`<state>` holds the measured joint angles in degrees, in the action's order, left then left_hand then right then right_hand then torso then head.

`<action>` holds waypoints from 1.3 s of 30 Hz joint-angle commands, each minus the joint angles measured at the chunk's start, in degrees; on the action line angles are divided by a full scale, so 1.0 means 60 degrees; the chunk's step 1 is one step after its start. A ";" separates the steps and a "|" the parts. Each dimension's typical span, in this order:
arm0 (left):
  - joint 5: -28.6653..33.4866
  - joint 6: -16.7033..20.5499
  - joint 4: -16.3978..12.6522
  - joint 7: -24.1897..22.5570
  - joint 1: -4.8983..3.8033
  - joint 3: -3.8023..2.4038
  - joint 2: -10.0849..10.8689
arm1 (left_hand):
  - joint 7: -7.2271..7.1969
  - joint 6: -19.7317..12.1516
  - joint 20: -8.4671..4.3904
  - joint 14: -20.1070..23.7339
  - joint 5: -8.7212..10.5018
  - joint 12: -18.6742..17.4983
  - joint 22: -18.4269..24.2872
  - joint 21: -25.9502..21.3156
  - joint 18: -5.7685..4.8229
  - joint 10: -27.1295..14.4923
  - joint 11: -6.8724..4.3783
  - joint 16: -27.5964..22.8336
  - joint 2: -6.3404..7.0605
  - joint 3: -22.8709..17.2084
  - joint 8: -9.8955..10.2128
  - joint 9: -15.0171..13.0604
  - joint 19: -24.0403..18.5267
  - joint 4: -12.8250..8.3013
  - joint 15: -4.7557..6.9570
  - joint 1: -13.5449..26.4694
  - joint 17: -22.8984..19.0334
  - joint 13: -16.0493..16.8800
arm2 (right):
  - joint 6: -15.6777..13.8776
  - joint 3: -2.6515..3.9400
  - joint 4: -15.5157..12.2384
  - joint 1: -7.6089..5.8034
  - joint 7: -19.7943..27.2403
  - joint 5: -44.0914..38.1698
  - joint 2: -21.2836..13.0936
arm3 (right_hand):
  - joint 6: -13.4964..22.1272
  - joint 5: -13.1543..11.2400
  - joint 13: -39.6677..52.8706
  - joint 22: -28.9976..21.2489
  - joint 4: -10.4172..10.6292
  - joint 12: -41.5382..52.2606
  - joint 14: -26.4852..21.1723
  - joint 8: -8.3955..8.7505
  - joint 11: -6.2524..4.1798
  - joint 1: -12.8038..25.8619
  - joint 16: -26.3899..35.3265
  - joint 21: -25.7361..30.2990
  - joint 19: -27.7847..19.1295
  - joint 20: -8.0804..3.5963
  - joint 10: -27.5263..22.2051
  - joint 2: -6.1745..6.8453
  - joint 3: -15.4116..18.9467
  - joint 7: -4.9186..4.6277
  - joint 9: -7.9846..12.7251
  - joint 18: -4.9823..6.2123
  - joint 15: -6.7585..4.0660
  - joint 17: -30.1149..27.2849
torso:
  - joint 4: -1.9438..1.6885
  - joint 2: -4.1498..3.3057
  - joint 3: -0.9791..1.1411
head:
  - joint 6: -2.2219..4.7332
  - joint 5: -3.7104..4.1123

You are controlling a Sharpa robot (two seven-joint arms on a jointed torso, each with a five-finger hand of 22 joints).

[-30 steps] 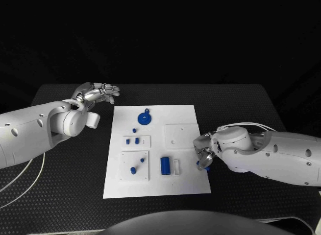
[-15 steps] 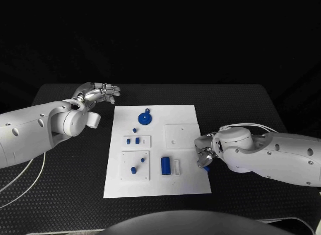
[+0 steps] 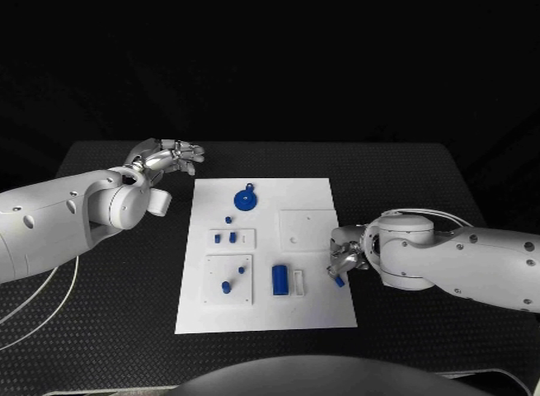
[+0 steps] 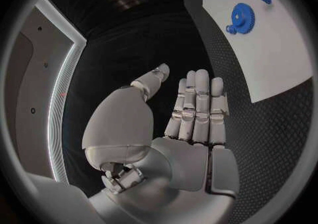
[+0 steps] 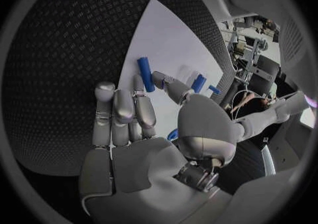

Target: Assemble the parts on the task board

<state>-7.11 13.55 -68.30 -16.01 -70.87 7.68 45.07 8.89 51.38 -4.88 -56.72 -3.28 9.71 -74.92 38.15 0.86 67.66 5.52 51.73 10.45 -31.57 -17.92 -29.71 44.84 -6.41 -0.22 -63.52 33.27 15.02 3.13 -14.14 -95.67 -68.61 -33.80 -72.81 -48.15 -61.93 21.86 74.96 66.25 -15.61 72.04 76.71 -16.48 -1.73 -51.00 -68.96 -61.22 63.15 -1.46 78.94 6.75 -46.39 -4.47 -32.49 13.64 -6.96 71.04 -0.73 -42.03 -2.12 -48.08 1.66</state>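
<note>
The white task board [image 3: 305,309] lies mid-table with a blue gear [image 3: 245,199], a blue cylinder [image 3: 278,279] and several small blue parts on it. My right hand [image 3: 345,259] hovers at the board's right edge, fingers closed and holding a short blue pin. The pin [image 3: 339,280] is pinched between its fingertips. In the right wrist view the pin [image 5: 144,67] sits right at the fingertips [image 5: 137,81]. My left hand [image 3: 169,156] is open off the board's far left corner, fingers [image 4: 199,97] straight, near the gear [image 4: 240,13].
The board carries raised white inset plates [image 3: 304,227] and a white block [image 3: 298,281] beside the blue cylinder. Black textured table [image 3: 424,190] surrounds the board. A white cable [image 3: 32,301] loops at the table's left side.
My right hand has shifted slightly along the board's right edge, and the blue pin in its fingertips has moved a little inward. The left hand has stayed put.
</note>
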 commanded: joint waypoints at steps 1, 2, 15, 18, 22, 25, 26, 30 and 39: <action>-0.0029 -0.0087 -0.0038 -0.0069 -0.0009 -0.0005 -0.0009 | -0.0019 -0.0002 -0.0107 0.0011 0.0046 0.0062 -0.0206 -0.0044 0.0074 -0.0015 0.0030 -0.0028 -0.0044 0.0020 -0.0053 0.0010 -0.0036 0.0020 0.0015 0.0038 0.0009 0.0005 | -0.1072 -0.0007 0.0085 -0.0070 -0.0008 0.1863 0.0029 | -0.0052 -0.0081 0.0047 -0.0013 -0.0032 -0.0001 0.0047 -0.0068 -0.0025 -0.0094 -0.0050 -0.0046 0.0068 -0.0015 0.0062 -0.0208 -0.0021 0.0010 -0.0045 0.0226 -0.0020 -0.0015 | 0.0010 0.0000 0.0000 | 0.0002 -0.0023; -0.0029 -0.0086 -0.0038 -0.0069 -0.0009 -0.0005 -0.0010 | -0.0019 -0.0001 -0.0107 0.0011 0.0046 0.0062 -0.0206 -0.0044 0.0074 -0.0015 0.0030 -0.0028 -0.0044 0.0020 -0.0053 0.0010 -0.0036 0.0019 0.0015 0.0037 0.0009 0.0005 | -0.1134 -0.0007 0.0092 -0.0083 -0.0006 0.2021 0.0045 | -0.0053 -0.0092 0.0037 -0.0016 -0.0025 -0.0014 0.0051 -0.0069 -0.0026 -0.0073 -0.0053 -0.0045 0.0072 -0.0015 0.0057 -0.0210 -0.0010 0.0011 -0.0045 0.0226 -0.0023 -0.0013 | 0.0010 0.0000 0.0000 | 0.0002 -0.0023; -0.0048 -0.0087 -0.0067 -0.0054 -0.0011 -0.0005 -0.0011 | -0.0021 0.0001 -0.0108 0.0009 0.0044 0.0065 -0.0207 -0.0042 0.0075 -0.0014 0.0028 -0.0027 -0.0039 0.0019 -0.0055 0.0010 -0.0035 0.0013 0.0016 0.0030 0.0011 0.0005 | -0.1428 -0.0009 0.0088 -0.0105 -0.0091 0.4493 0.0473 | -0.0058 -0.0249 -0.0005 -0.0042 0.0060 -0.0091 0.0041 -0.0070 -0.0034 0.0146 -0.0026 -0.0033 0.0091 -0.0025 0.0030 -0.0105 0.0131 0.0019 -0.0044 0.0226 -0.0048 -0.0044 | 0.0009 0.0000 0.0004 | -0.0009 -0.0098; -0.0049 -0.0086 -0.0068 -0.0054 -0.0011 -0.0005 -0.0010 | -0.0021 0.0002 -0.0108 0.0008 0.0044 0.0066 -0.0207 -0.0042 0.0075 -0.0014 0.0028 -0.0027 -0.0039 0.0019 -0.0056 0.0010 -0.0035 0.0012 0.0017 0.0030 0.0011 0.0005 | -0.1521 -0.0010 0.0182 -0.0101 -0.0090 0.4624 0.0614 | -0.0052 -0.0260 -0.0005 -0.0046 0.0071 -0.0096 0.0036 -0.0066 -0.0033 0.0182 -0.0016 -0.0030 0.0088 -0.0025 0.0027 -0.0097 0.0164 0.0018 -0.0042 0.0226 -0.0051 -0.0053 | 0.0008 -0.0004 0.0007 | -0.0002 -0.0109; -0.0054 -0.0095 -0.0081 -0.0050 -0.0011 -0.0005 -0.0004 | -0.0021 0.0002 -0.0108 0.0008 0.0044 0.0066 -0.0207 -0.0042 0.0075 -0.0013 0.0028 -0.0027 -0.0038 0.0019 -0.0056 0.0010 -0.0035 0.0012 0.0017 0.0029 0.0012 0.0005 | -0.1537 -0.0010 0.0256 -0.0053 -0.0093 0.4664 0.0752 | -0.0049 -0.0271 -0.0013 -0.0048 0.0081 -0.0110 0.0030 -0.0064 -0.0032 0.0213 -0.0006 -0.0027 0.0085 -0.0025 0.0019 -0.0087 0.0191 0.0017 -0.0041 0.0226 -0.0053 -0.0063 | 0.0002 -0.0010 0.0008 | -0.0010 -0.0116; -0.0062 -0.0088 -0.0086 -0.0045 -0.0012 -0.0005 0.0013 | -0.0021 0.0003 -0.0108 0.0007 0.0044 0.0066 -0.0207 -0.0041 0.0075 -0.0014 0.0028 -0.0027 -0.0037 0.0019 -0.0056 0.0010 -0.0035 0.0011 0.0017 0.0029 0.0012 0.0005 | -0.1597 -0.0010 0.0274 0.0009 -0.0095 0.4661 0.0803 | -0.0045 -0.0292 -0.0015 -0.0053 0.0099 -0.0118 0.0028 -0.0062 -0.0032 0.0260 -0.0003 -0.0023 0.0080 -0.0024 0.0013 -0.0075 0.0234 0.0017 -0.0040 0.0226 -0.0056 -0.0066 | -0.0006 -0.0008 0.0010 | -0.0028 -0.0135; -0.0062 -0.0085 -0.0084 -0.0041 -0.0012 -0.0005 0.0016 | -0.0021 0.0003 -0.0108 0.0007 0.0044 0.0066 -0.0207 -0.0041 0.0075 -0.0014 0.0028 -0.0027 -0.0037 0.0019 -0.0056 0.0010 -0.0035 0.0011 0.0017 0.0029 0.0012 0.0005 | -0.1617 -0.0010 0.0277 0.0015 -0.0095 0.4652 0.0809 | -0.0044 -0.0307 -0.0013 -0.0054 0.0106 -0.0118 0.0027 -0.0061 -0.0033 0.0273 -0.0002 -0.0022 0.0080 -0.0025 0.0014 -0.0070 0.0247 0.0017 -0.0040 0.0226 -0.0058 -0.0068 | -0.0006 -0.0008 0.0010 | -0.0028 -0.0135; -0.0064 -0.0102 -0.0096 -0.0030 -0.0012 -0.0005 0.0023 | -0.0021 0.0003 -0.0108 0.0007 0.0045 0.0067 -0.0208 -0.0041 0.0075 -0.0014 0.0028 -0.0027 -0.0035 0.0020 -0.0057 0.0010 -0.0035 0.0010 0.0017 0.0028 0.0013 0.0005 | -0.1671 -0.0010 0.0296 0.0035 -0.0094 0.4666 0.0862 | -0.0041 -0.0357 -0.0014 -0.0059 0.0120 -0.0126 0.0024 -0.0059 -0.0035 0.0301 0.0004 -0.0018 0.0077 -0.0030 0.0009 -0.0069 0.0278 0.0019 -0.0039 0.0226 -0.0063 -0.0073 | 0.0005 -0.0003 0.0006 | -0.0051 -0.0163; -0.0069 -0.0104 -0.0102 -0.0028 -0.0013 -0.0005 0.0035 | -0.0021 0.0004 -0.0108 0.0006 0.0045 0.0068 -0.0208 -0.0039 0.0074 -0.0015 0.0028 -0.0027 -0.0032 0.0021 -0.0058 0.0010 -0.0033 0.0011 0.0017 0.0031 0.0014 0.0004 | -0.1532 -0.0010 0.0431 0.0112 -0.0095 0.4649 0.1026 | -0.0033 -0.0363 -0.0035 -0.0064 0.0136 -0.0159 0.0010 -0.0053 -0.0034 0.0333 0.0022 -0.0013 0.0071 -0.0031 -0.0012 -0.0058 0.0299 0.0017 -0.0035 0.0226 -0.0065 -0.0089 | 0.0001 -0.0005 0.0004 | -0.0070 -0.0176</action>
<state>-7.25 13.54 -68.78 -15.88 -70.88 7.68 45.28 8.89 51.38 -4.88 -56.72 -3.28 9.93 -74.90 38.15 0.86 67.66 5.52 51.73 10.45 -31.57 -17.92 -29.71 44.84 -6.41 -0.22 -63.52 33.30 15.02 -6.45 -14.22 -92.87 -68.08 -34.88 -45.60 -42.30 -62.11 19.96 74.82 65.95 -14.78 71.33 76.90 -16.95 -1.73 -49.54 -68.96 -61.22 63.26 -1.54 78.95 6.25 -44.90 -4.34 -32.74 14.07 -6.95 70.57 -0.69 -42.06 -2.09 -48.47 0.62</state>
